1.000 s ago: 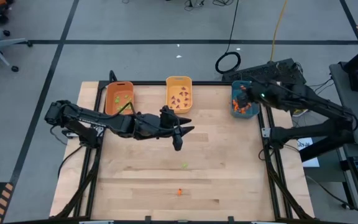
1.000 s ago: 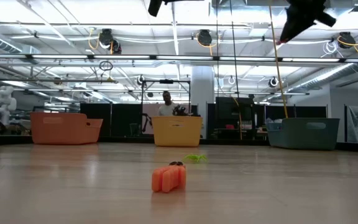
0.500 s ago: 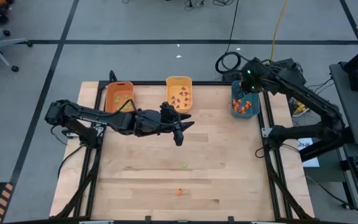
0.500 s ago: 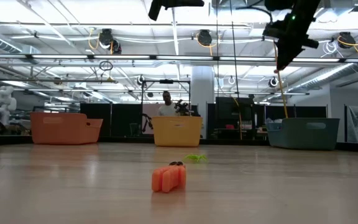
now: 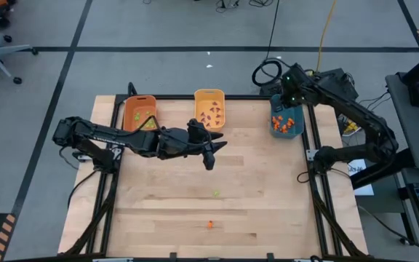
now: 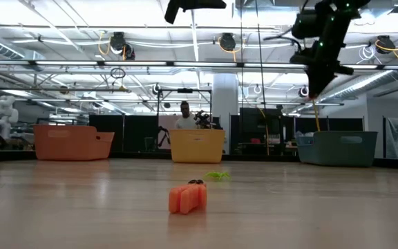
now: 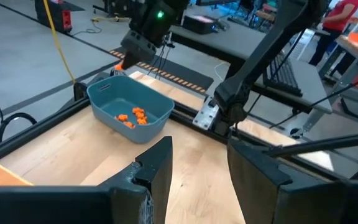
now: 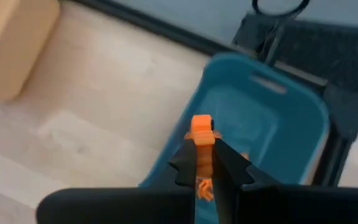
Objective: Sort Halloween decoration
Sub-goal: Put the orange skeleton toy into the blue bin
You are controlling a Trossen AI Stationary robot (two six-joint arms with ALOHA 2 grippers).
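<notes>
Right hand (image 8: 205, 163) pinched shut on an orange trinket (image 8: 201, 132), long axis running along the fingers, tip poking out beyond them, above the teal bin (image 8: 272, 118). Left hand (image 7: 197, 168) half open, holding nothing, over the worktop (image 5: 195, 211) near the yellow bin (image 5: 209, 109). Loose orange piece (image 6: 187, 197) and green piece (image 6: 217, 176) lying mid-worktop. Workshop beyond.

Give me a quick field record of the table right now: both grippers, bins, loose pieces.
right gripper: shut on orange trinket, above teal bin
left gripper: open, empty, over mid-table
teal bin contents: orange trinkets
yellow bin: purple trinkets
orange bin: green trinkets
loose on table: green trinket, orange one
</notes>
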